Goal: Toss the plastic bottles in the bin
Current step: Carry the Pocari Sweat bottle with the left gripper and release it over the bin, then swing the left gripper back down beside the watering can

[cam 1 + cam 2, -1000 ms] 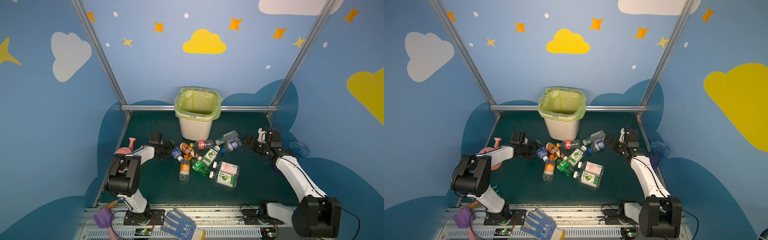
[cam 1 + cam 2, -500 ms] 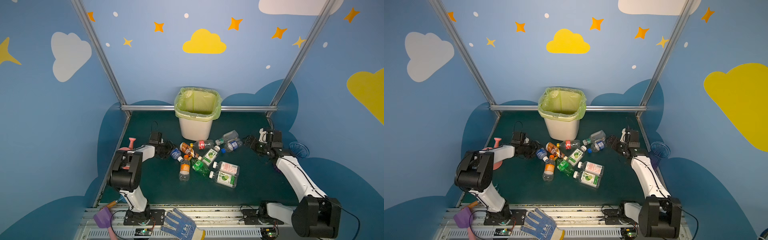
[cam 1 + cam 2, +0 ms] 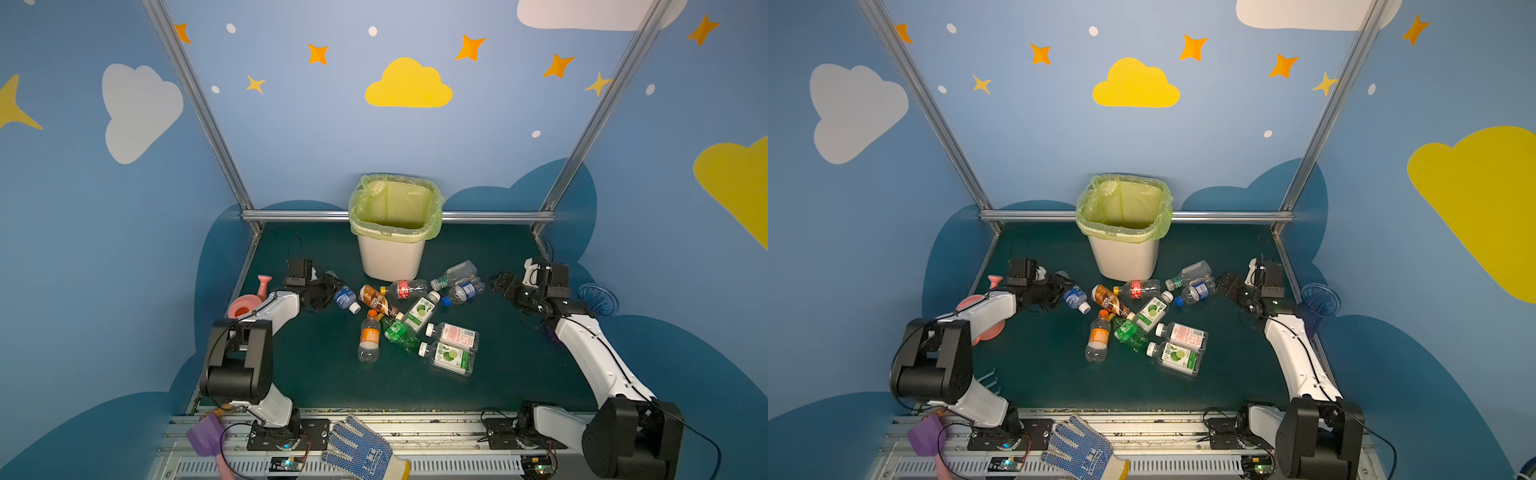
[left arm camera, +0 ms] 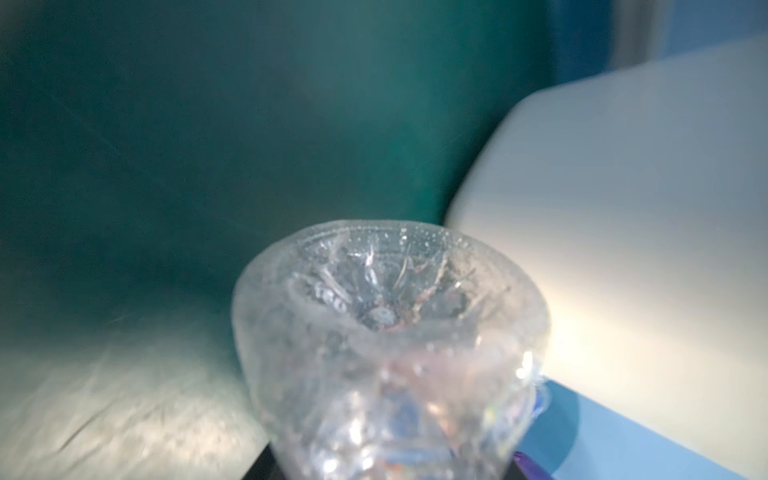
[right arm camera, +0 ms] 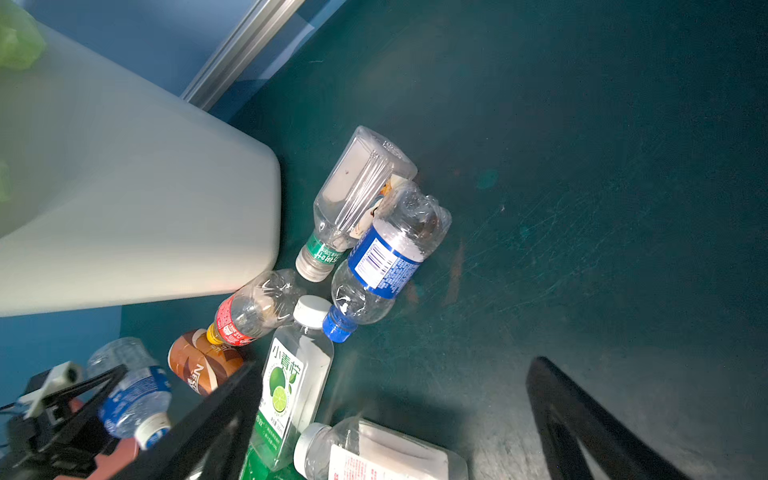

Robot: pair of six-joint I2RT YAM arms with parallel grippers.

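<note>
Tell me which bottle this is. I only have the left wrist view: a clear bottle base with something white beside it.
Observer: The left gripper is clamped on a blue-label water bottle with a white cap, at the pile's left edge.
Operator: Name the white thing.
Observer: That is the bin, lined with a yellow-green bag folded over its rim.
Operator: Report the right arm.
Observer: The right gripper is open and empty, beside a blue-capped bottle.

Blue walls point(image 3: 291, 124) all round, a yellow cloud point(image 3: 408, 85) painted dead centre, orange stars point(image 3: 470, 46) scattered above, 2 silver frame posts point(image 3: 197, 104) slanting down to the dark green tabletop point(image 3: 316, 374). Even, soft lighting.
</note>
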